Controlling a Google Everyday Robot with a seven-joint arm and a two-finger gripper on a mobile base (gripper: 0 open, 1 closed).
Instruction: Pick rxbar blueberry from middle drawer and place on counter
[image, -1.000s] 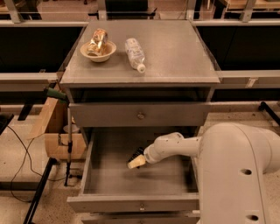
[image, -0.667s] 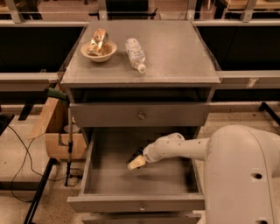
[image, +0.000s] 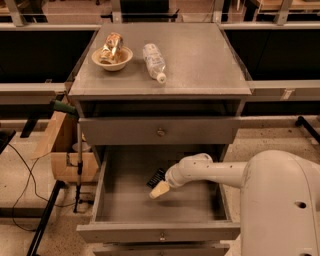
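The middle drawer stands pulled open below the closed upper drawer front. The rxbar blueberry, a small dark flat bar, lies on the drawer floor near the middle. My gripper, with its cream-coloured tip, reaches down into the drawer from the right. It sits right over the bar's near end. Whether it touches the bar does not show. The counter is the grey speckled cabinet top above.
On the counter's left stand a bowl holding a shiny gold-and-silver wrapper and a clear plastic bottle lying on its side. A cardboard box and a pole stand left of the cabinet. My white body fills the lower right.
My gripper has turned slightly in place in the drawer. The dark bar now shows just behind its tip.
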